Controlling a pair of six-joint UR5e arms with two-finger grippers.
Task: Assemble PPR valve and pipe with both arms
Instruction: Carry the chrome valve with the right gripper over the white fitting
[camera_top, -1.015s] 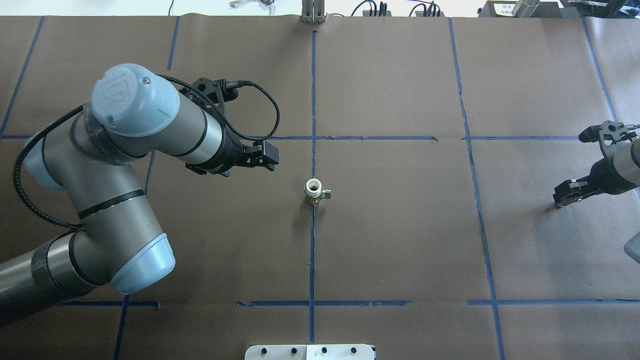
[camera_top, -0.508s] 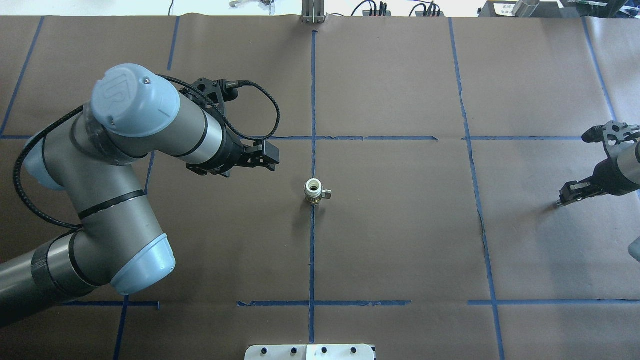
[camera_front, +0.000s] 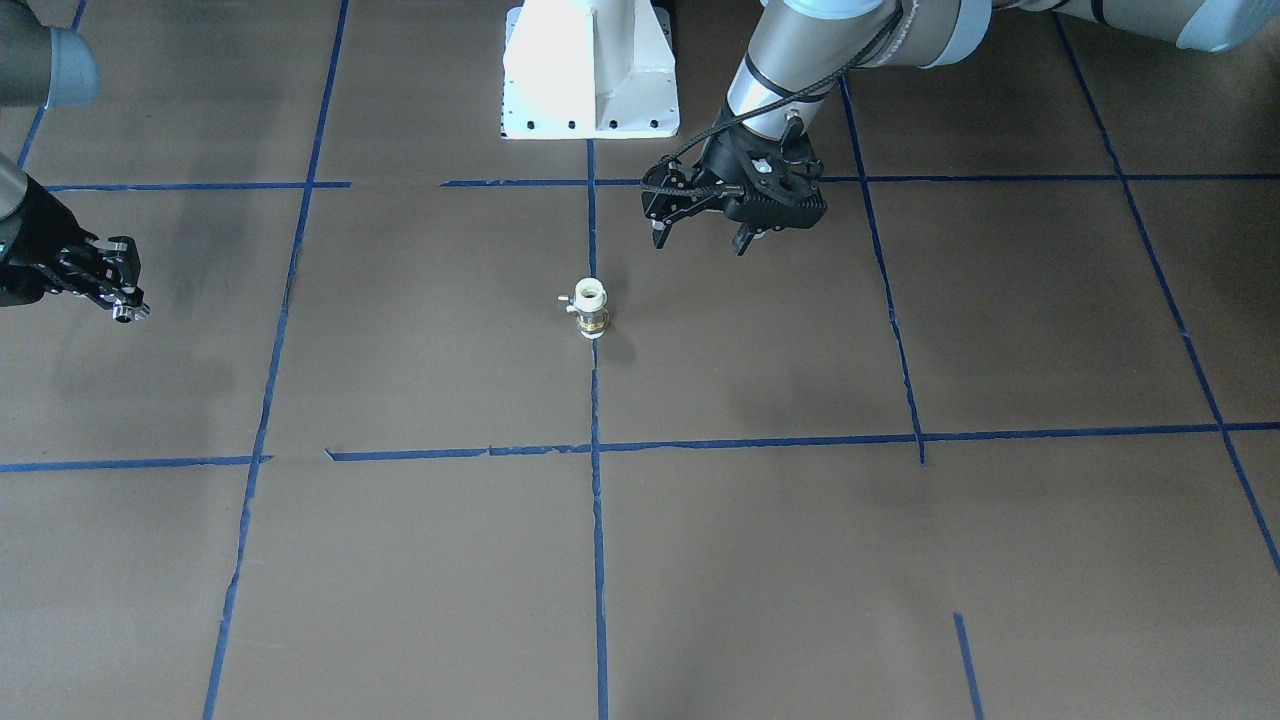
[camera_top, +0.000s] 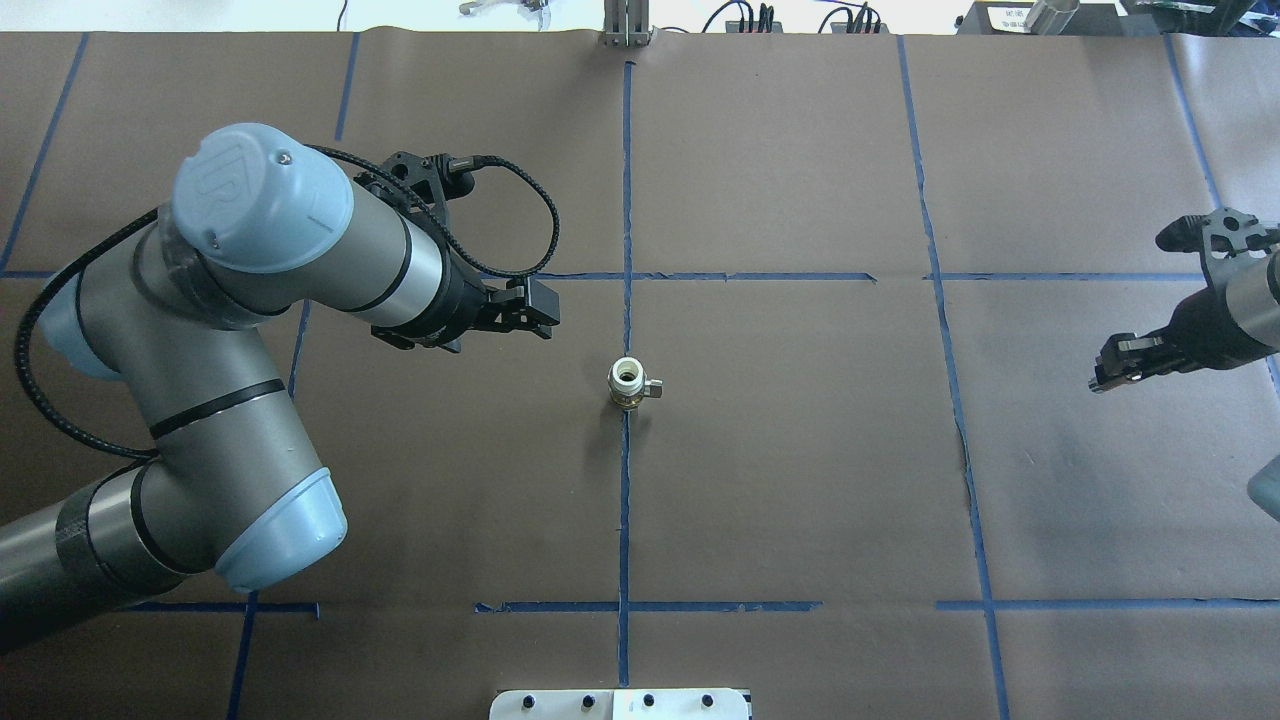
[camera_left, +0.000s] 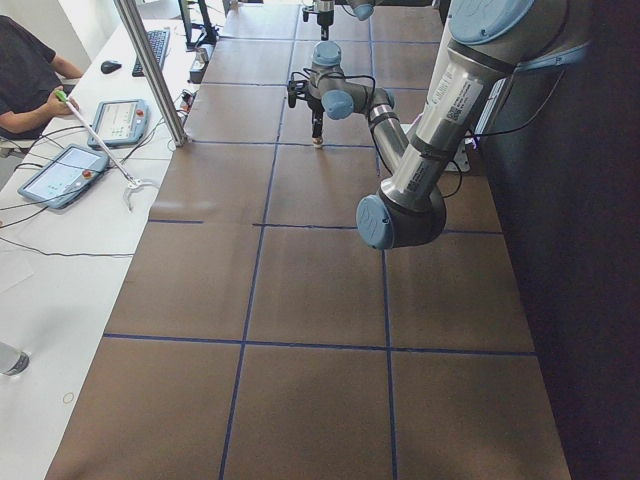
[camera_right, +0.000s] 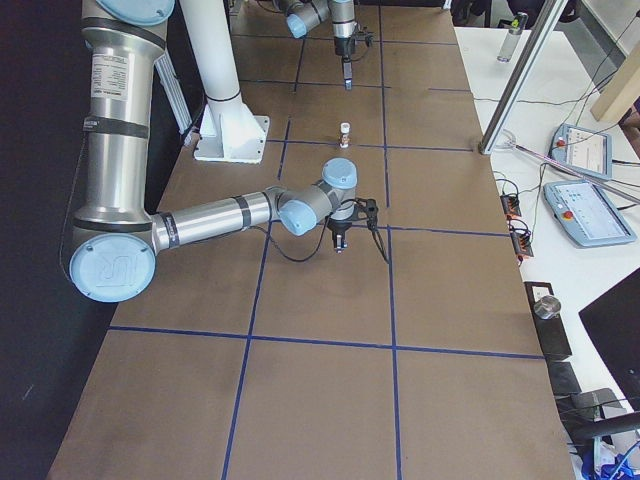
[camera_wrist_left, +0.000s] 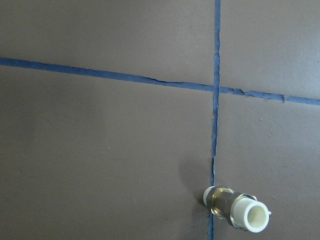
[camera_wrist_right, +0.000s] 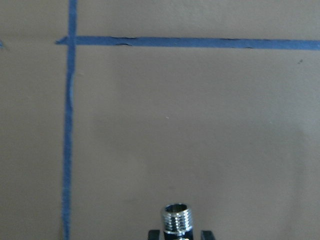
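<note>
The PPR valve (camera_top: 627, 383), white with a brass band and a small side stub, stands upright on the brown paper at the table's centre; it also shows in the front view (camera_front: 590, 308) and low in the left wrist view (camera_wrist_left: 235, 210). My left gripper (camera_top: 538, 314) hovers to its left and a little farther back; it is open and empty, with its fingers spread in the front view (camera_front: 698, 240). My right gripper (camera_top: 1108, 368) is far to the right, shut on the pipe (camera_wrist_right: 176, 218), a chrome threaded fitting that sticks out between its fingers (camera_front: 124, 312).
Blue tape lines (camera_top: 626, 200) divide the brown paper into squares. The white robot base (camera_front: 590, 70) stands at the near middle edge. A metal post (camera_left: 150, 70) and a side table with tablets (camera_left: 70, 170) are beyond the far edge, with an operator seated there.
My right gripper, holding the pipe, drew back slightly and then moved a little left toward the centre. The left arm barely shifted. The valve has not moved.
</note>
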